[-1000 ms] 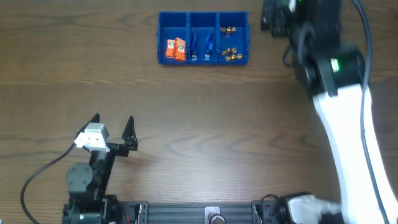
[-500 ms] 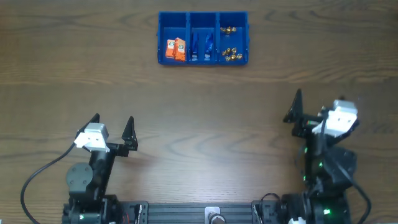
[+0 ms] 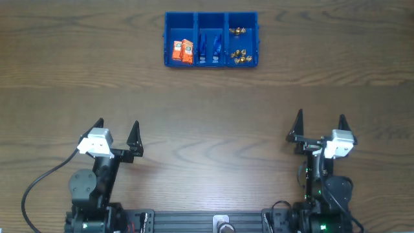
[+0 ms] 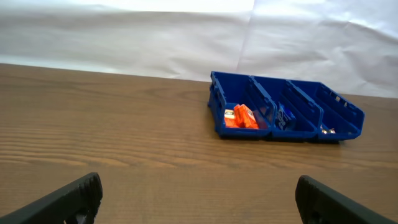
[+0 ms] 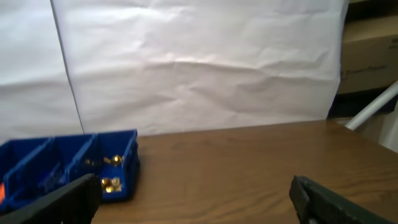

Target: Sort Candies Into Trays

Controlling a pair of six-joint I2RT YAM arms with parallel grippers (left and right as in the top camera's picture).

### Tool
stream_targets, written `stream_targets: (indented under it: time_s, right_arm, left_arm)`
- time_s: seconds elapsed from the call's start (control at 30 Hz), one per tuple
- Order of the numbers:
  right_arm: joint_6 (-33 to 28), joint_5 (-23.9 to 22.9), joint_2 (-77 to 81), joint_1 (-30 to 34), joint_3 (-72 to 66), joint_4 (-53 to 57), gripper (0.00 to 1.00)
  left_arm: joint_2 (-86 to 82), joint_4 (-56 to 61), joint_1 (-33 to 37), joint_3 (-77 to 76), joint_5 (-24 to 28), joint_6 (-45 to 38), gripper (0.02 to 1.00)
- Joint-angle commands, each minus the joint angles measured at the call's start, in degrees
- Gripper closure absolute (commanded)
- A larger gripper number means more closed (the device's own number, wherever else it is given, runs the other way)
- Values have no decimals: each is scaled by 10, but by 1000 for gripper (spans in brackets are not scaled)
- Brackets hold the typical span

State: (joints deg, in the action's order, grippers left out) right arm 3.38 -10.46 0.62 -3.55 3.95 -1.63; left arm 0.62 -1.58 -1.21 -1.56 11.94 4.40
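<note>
Two sets of jaws spread wide, holding nothing: I've got the left gripper (image 3: 118, 123) parked and right gripper (image 3: 320, 116) still moving, blue tray (image 3: 167, 39) well ahead of both, candies (image 3: 182, 52) inside.

Blue tray (image 3: 167, 40) of orange, blue and gold candies on a brown wood-grain counter (image 3: 207, 110).
The tray was a saturated blue all over, walls and dividers alike. Its left compartment held orange candies (image 3: 182, 52) with small pale markings, its middle compartment blue candies (image 3: 210, 46) nearly matching the plastic, and its right compartment shiny gold candies (image 3: 240, 56). The counter around the tray was mid-brown with darker streaked grain lines. Behind the tray hung a white, faintly creased paper backdrop (image 5: 186, 68), with a tan cardboard box (image 5: 370, 43) beyond it. On the counter's near side from the tray, the left gripper (image 3: 118, 123) and right gripper (image 3: 320, 115) had black fingers (image 3: 134, 136) and white housings.
</note>
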Motion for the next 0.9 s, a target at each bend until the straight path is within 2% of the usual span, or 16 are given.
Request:
stream_targets:
  time_s: [0.03,0.37,0.9]
  right_arm:
    - [-20,11,-5,-2,-35,-24,3]
    - [-20,16,-5,-6,-35,57,3]
    - [-20,16,-4,-6,-35,54,3]
  left_arm:
    - [-2,-16,3,13,12,-6,20]
    - [-2,-16,3,13,12,-6,20]
    - [-2,-16,3,13,12,-6,20]
